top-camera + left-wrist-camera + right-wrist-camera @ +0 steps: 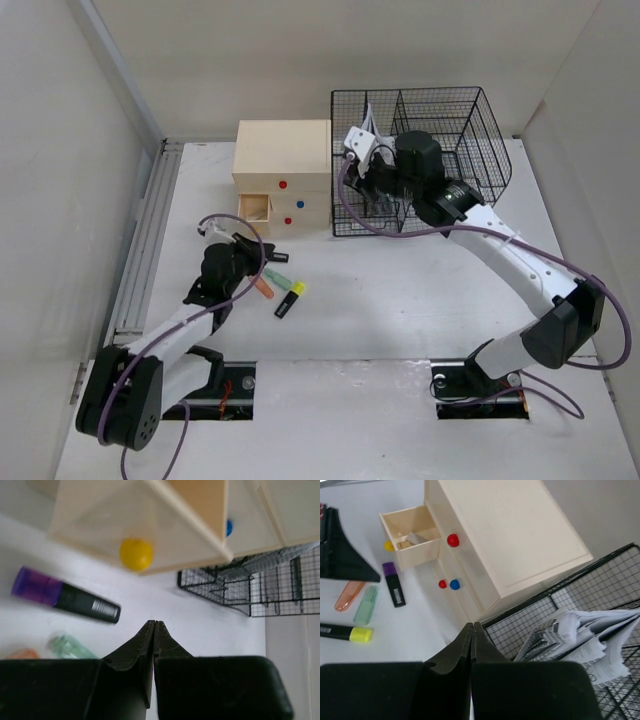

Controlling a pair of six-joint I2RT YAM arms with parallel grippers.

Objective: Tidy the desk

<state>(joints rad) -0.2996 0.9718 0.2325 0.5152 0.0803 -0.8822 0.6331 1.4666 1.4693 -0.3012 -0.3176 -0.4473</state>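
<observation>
White bench (pixel 400 290) spans the whole cell, far from tidy: four highlighters (pixel 291 298) lie loose by the open drawer (pixel 255 207); left pincer (pixel 153 623) and right pincer (pixel 472 625) both pinched shut, empty.

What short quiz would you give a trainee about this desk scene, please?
1. True or false: the left claw and the right claw are both shut and hold nothing.
2. Which colour is the knob on the pulled-out drawer of the drawer box? A red, B blue, C yellow.
3. How many highlighters lie on the desk?

Key
1. True.
2. C.
3. Four: the purple highlighter, the orange highlighter, the green highlighter and the yellow highlighter.
</observation>
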